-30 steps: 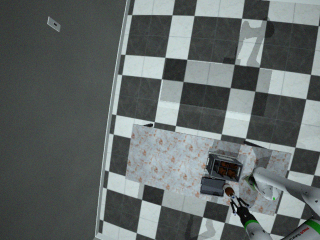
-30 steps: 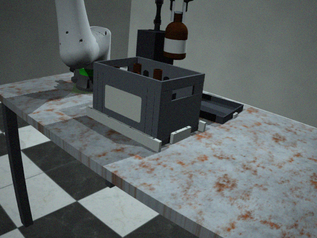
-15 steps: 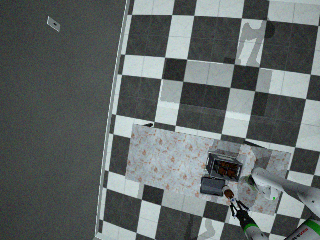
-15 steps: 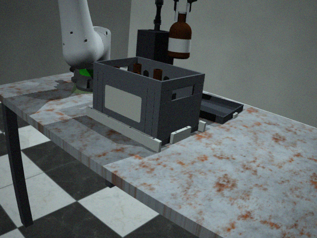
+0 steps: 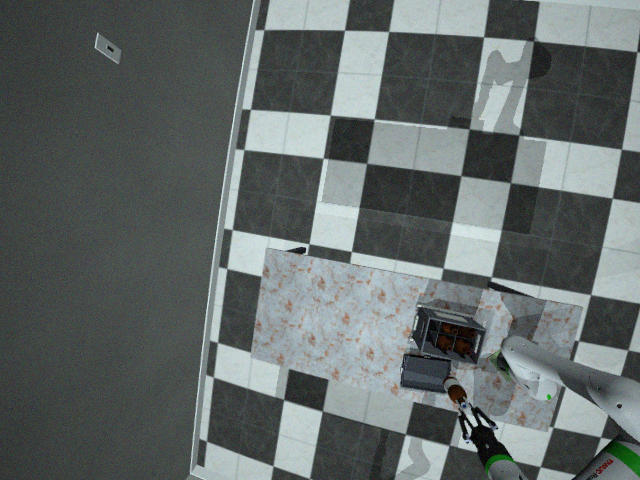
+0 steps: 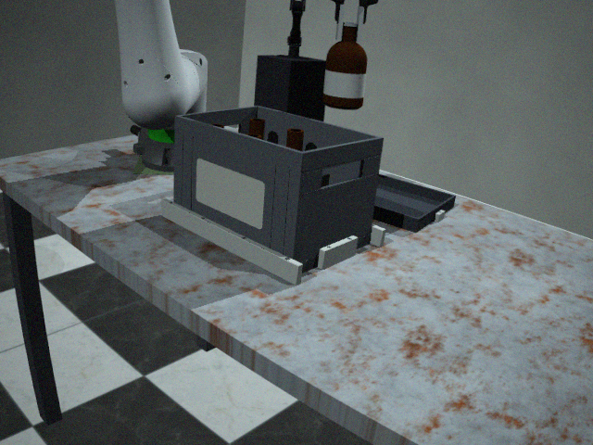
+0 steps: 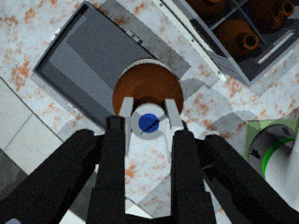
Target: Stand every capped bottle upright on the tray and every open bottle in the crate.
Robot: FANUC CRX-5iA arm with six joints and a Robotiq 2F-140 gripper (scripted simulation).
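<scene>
My gripper [image 5: 466,407] [image 6: 351,17] [image 7: 149,112] is shut on the blue-capped neck of a brown bottle [image 5: 455,393] [image 6: 345,71] [image 7: 148,89] with a white label. The bottle hangs upright, high above the table. In the wrist view it hangs over the tray's corner nearest the crate. The dark tray [image 5: 424,372] [image 6: 407,198] [image 7: 81,63] is empty and lies flat beside the grey crate [image 5: 422,330] [image 6: 334,206] [image 7: 201,37]. Several open brown bottles [image 5: 454,338] [image 6: 295,137] [image 7: 239,34] stand in the crate's compartments.
The rust-stained table [image 5: 330,315] [image 6: 431,311] carries white stop strips [image 6: 230,239] around the crate. The robot's base [image 5: 532,372] [image 6: 157,71] stands behind the crate. The table's edge runs close to the tray, and a checkered floor lies below.
</scene>
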